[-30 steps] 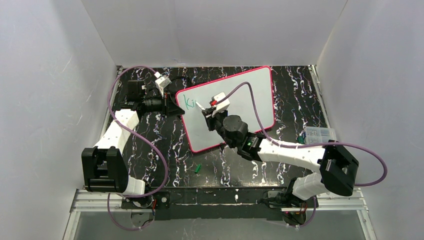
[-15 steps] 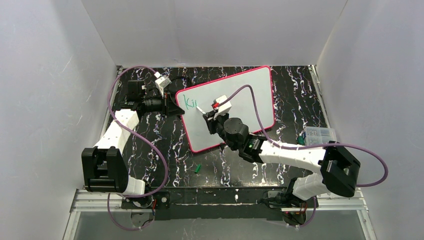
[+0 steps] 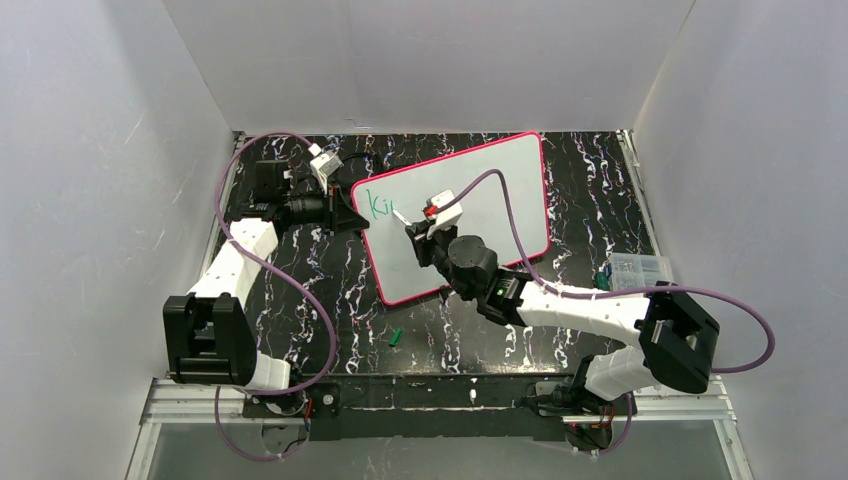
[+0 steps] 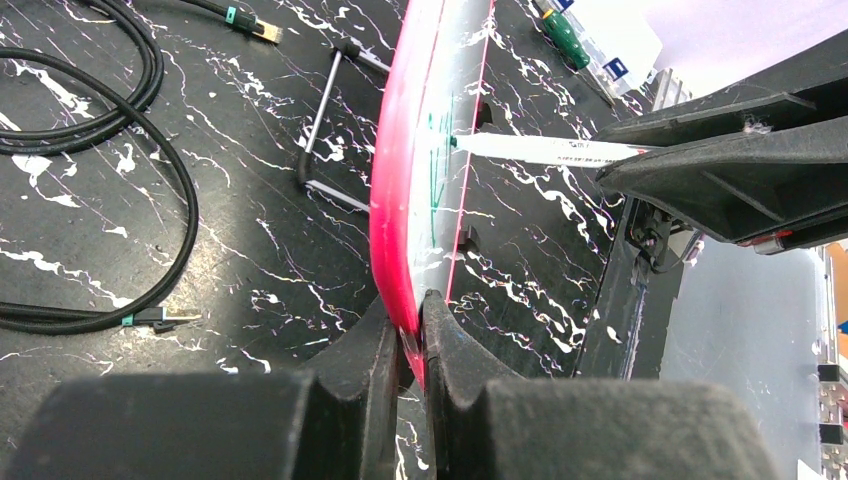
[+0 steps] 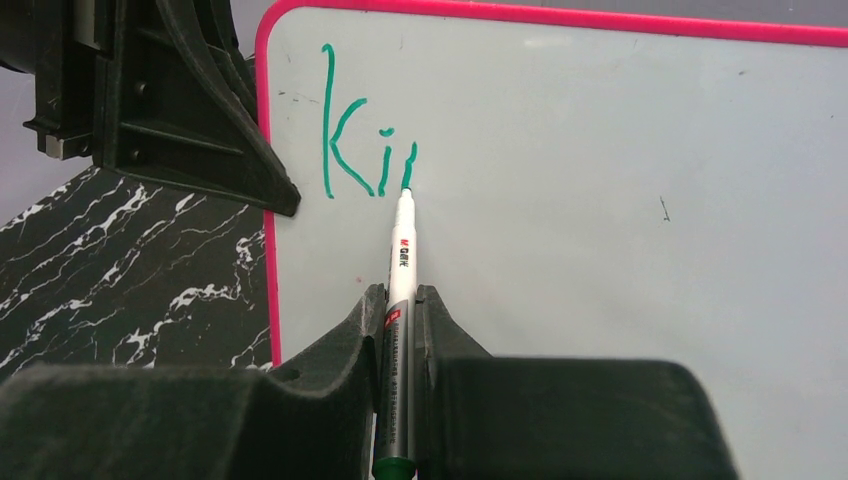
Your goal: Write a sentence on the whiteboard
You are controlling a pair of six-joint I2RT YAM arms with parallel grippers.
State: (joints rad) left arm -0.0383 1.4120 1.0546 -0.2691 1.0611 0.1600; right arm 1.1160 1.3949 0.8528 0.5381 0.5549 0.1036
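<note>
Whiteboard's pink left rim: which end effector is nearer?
Left. The left end effector is shut on the whiteboard rim; the right end effector is inboard over the white face, gripping the marker, tip on the green lettering.

Robot lab test cell is indicated. Plain white panels (image 3: 100,200) are set on three sides of a black marble-patterned table (image 3: 330,270). An aluminium rail (image 3: 185,405) is fitted along the near edge. Two arms (image 3: 235,260) are bolted there, with purple cables (image 3: 770,340) routed over them. Loose black cables (image 4: 150,90) are left lying on the table.
</note>
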